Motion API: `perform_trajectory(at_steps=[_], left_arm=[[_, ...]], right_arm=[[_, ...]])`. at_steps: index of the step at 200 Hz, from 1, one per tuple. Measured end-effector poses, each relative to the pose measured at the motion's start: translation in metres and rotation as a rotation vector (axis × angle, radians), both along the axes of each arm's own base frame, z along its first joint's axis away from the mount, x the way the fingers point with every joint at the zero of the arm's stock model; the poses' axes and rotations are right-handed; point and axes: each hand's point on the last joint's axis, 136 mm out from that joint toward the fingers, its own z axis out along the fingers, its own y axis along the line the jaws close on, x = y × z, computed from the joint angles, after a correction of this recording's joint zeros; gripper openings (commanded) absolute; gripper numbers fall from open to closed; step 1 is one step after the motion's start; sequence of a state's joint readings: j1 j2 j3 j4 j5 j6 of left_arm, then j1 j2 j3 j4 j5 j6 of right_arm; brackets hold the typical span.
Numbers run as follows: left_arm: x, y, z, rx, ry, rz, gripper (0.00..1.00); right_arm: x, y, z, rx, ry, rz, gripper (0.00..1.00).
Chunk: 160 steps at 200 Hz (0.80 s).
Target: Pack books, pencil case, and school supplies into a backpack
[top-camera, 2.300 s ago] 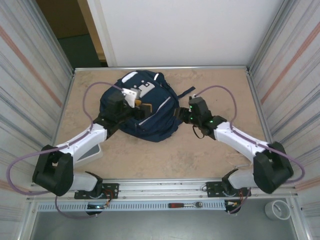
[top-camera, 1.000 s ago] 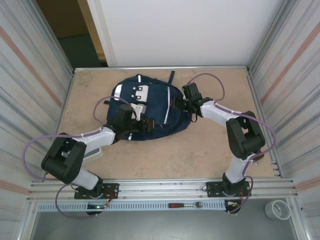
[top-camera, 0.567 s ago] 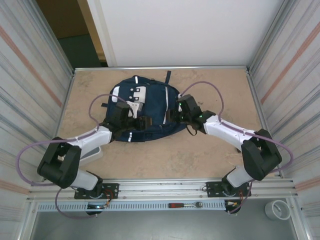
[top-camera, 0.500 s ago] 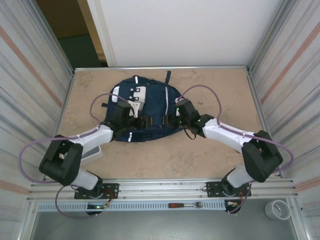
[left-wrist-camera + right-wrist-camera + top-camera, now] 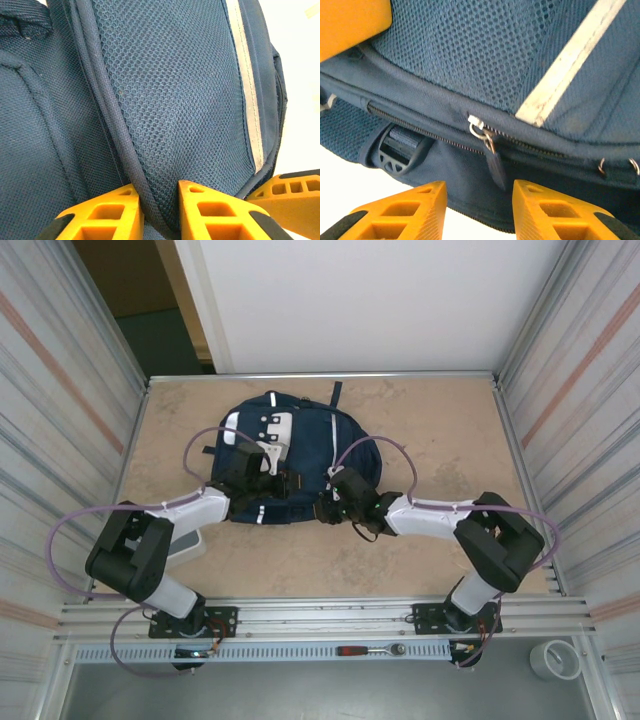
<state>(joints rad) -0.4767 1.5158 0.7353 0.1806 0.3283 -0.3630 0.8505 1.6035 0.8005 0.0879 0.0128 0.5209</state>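
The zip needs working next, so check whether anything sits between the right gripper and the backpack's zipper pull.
Nothing visible does. The zipper pull hangs on the backpack just ahead of the gap between the open fingers of the right gripper. The plastic buckle sits off to one side, clear of that line.

Tabletop [image 5: 430,550]: beige, mottled stone-look surface with a metal edge. Side walls, left [image 5: 60,410] and right [image 5: 585,380]: ribbed grey metal sheeting, faint orange stripe. Back panel [image 5: 360,300]: plain white. Dark doorway [image 5: 135,300] at far left corner. Near edge: aluminium rail [image 5: 320,612], grey ledge [image 5: 300,690] carrying a red-handled ratchet [image 5: 368,650] and a pale ring-shaped item [image 5: 555,660]. Lighting even and soft.
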Motion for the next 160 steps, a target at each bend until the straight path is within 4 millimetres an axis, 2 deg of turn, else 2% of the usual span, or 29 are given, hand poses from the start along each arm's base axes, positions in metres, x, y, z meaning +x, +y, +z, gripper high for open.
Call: perform_trajectory(at_steps=[62, 110, 160], left_arm=[[0.000, 0.000, -0.002, 0.001, 0.003, -0.001, 0.23], [0.001, -0.001, -0.004, 0.002, 0.005, -0.001, 0.24], [0.001, 0.000, -0.004, 0.003, 0.005, -0.001, 0.24]], right_arm=[[0.011, -0.004, -0.004, -0.025, -0.039, -0.041, 0.30], [0.015, -0.001, -0.014, -0.025, -0.047, -0.047, 0.27], [0.019, 0.004, -0.015, 0.009, -0.078, -0.044, 0.23]])
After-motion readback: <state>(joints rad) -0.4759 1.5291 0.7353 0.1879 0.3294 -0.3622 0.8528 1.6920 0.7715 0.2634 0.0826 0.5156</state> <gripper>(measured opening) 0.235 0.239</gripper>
